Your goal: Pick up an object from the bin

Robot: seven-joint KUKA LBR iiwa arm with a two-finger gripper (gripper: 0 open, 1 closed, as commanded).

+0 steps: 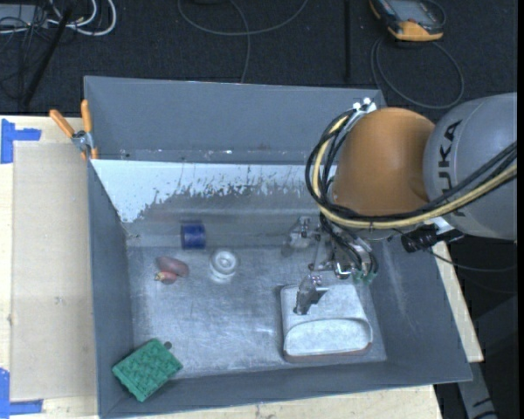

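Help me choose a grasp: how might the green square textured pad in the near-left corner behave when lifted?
The green square textured pad looks thin and flat, so probably light, unlikely to roll. Its bumpy surface may resist slipping.

- Bin [236, 330]: plain grey, its back wall streaked with pale scratches.
- Small cylinder [192, 234]: dark blue.
- Round cap [223, 264]: whitish.
- Small lump [170, 269]: dull pink.
- Square pad [147, 369]: green, bumpy grid pattern.
- Oblong block [327, 332]: pale grey-white, brownish rim.
- Wrist cover [384, 164]: orange-brown.
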